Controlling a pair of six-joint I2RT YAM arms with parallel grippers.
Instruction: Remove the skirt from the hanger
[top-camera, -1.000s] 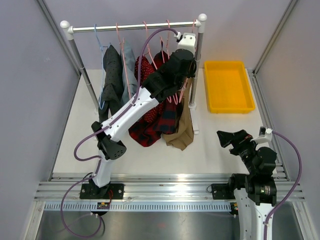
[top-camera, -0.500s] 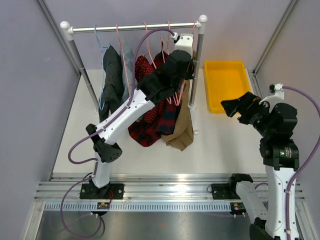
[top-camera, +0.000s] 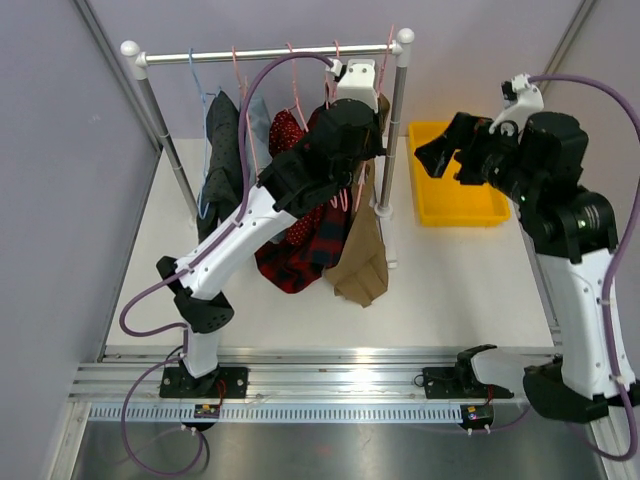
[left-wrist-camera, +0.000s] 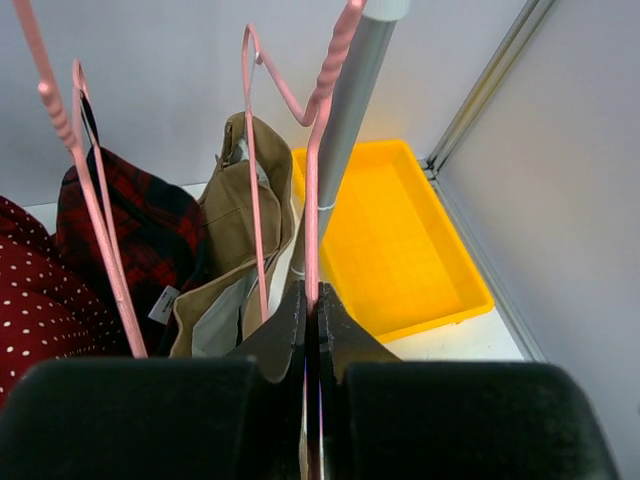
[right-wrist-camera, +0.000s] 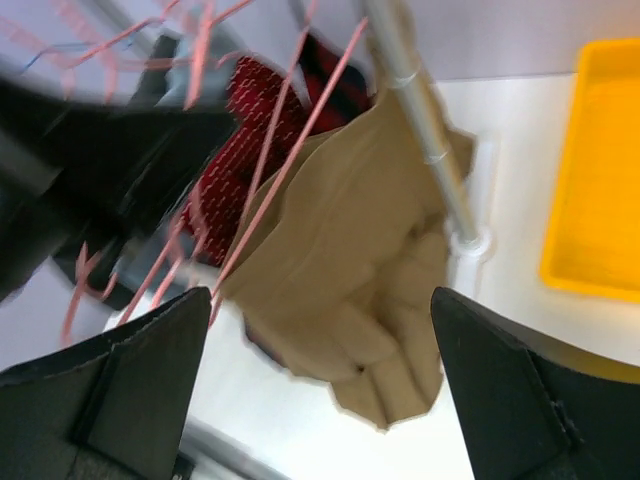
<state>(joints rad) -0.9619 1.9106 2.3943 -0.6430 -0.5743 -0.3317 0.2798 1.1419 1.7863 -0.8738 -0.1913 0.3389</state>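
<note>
At the left end of the rail, dark grey garments are hanging, with a red dotted piece and a red plaid piece toward the middle; none of them matters to the coming move.

The left gripper is reaching up at the rail's right end. Its jaws are pressing fully together on the thin wire of a pink hanger, just below the hook.

The tan skirt is hanging from that hanger. Its long axis is running straight down from the rail's right end, and its hem is bunching low near the tabletop. So the skirt is lying directly beneath the left jaws, just beside the rack post on the post's left.

The right gripper is hovering high over the yellow tray at the tabletop's far right corner. Its jaws are standing as wide as they go and gripping nothing. They are pointing left at the skirt, which is showing between the two fingers in the right wrist view but well apart from them.

The left arm is the nearer one, but it is busy with the hanger, so the pull probably falls to the right arm. Its path is leading leftward and down, and the post is standing just beside the cloth. How the skirt is fastened to the hanger is not showing.
</note>
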